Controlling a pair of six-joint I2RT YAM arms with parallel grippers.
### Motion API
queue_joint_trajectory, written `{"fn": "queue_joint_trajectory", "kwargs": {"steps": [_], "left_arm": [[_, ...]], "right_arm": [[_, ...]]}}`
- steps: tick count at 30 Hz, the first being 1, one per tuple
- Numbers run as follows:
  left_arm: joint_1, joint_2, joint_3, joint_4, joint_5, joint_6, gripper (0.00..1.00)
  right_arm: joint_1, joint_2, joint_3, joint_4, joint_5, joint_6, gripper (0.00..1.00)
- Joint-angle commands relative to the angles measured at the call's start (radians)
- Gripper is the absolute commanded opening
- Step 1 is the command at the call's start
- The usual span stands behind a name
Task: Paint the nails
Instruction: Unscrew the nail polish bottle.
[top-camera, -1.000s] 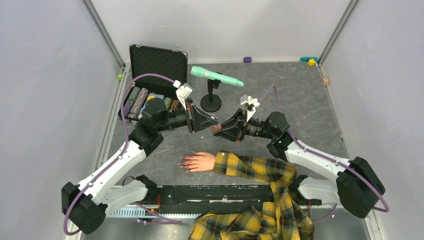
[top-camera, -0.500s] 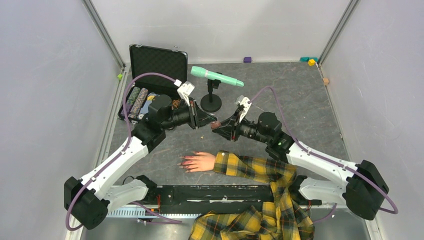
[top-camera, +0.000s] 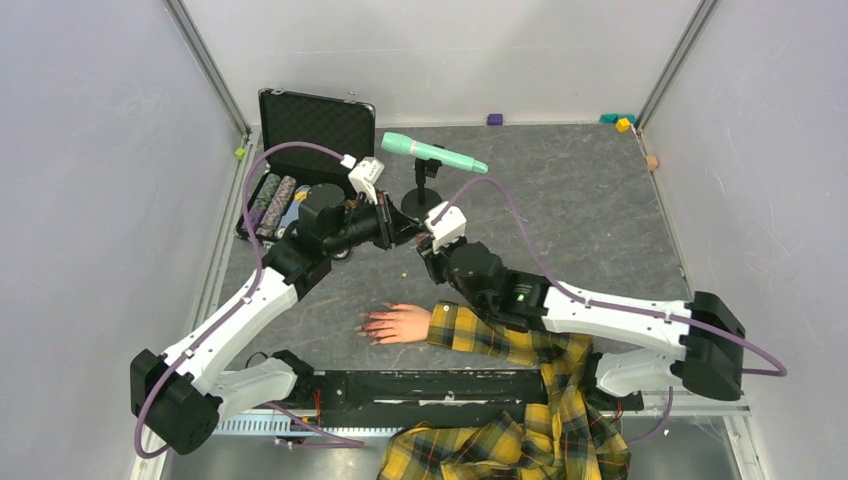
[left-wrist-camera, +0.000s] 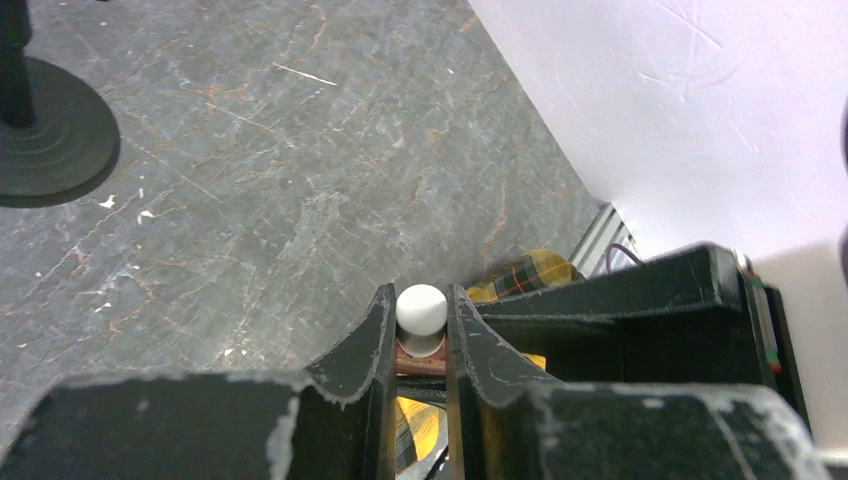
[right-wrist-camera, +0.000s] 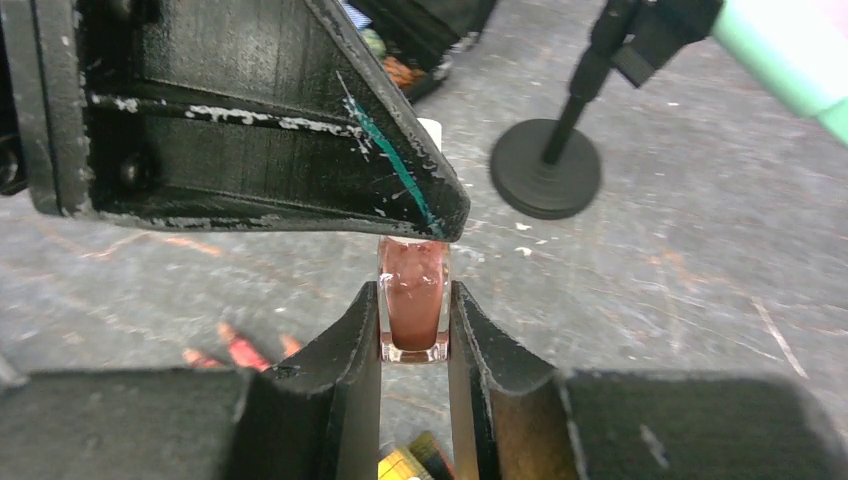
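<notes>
The right arm (top-camera: 600, 310) reaches to the middle and is still held well above the table. The right gripper (right-wrist-camera: 413, 295) brings the bottle (right-wrist-camera: 413, 315) up to the left gripper (left-wrist-camera: 420, 318), which now pinches the white cap (left-wrist-camera: 421, 306).

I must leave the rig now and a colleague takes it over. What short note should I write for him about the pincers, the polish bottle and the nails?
The left pincer is shut on the white cap.
The right pincer is shut on the polish bottle, held above the table between the arms.
The mannequin hand lies near the arm bases. Its nails look glossy red-pink, and neither pincer touches them.
Done: bottle gripped at both ends.
Left: the cap looks still on and no brush shows. Open it, then brush each nail.
</notes>
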Motion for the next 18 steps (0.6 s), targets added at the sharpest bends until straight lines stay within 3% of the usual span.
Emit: {"fn": "queue_joint_trajectory", "kwargs": {"steps": [1,6,13,14,18], "left_arm": [[-0.030,0.024,0.032,-0.102,0.070,0.016,0.02],[-0.029,0.039,0.038,-0.121,0.066,0.017,0.02],[-0.029,0.043,0.044,-0.120,0.079,0.014,0.02],[-0.028,0.042,0.045,-0.120,0.082,0.014,0.04],[-0.028,0.038,0.044,-0.108,0.096,0.012,0.32]], "right_arm": [[0.069,0.088,0.153,0.093,0.326,-0.075,0.00],[0.116,0.140,0.192,0.128,0.423,-0.105,0.00],[0.117,0.072,0.095,0.236,0.412,-0.099,0.00],[0.118,0.064,0.085,0.246,0.405,-0.098,0.00],[0.118,0.034,0.054,0.259,0.391,-0.098,0.00]]}}
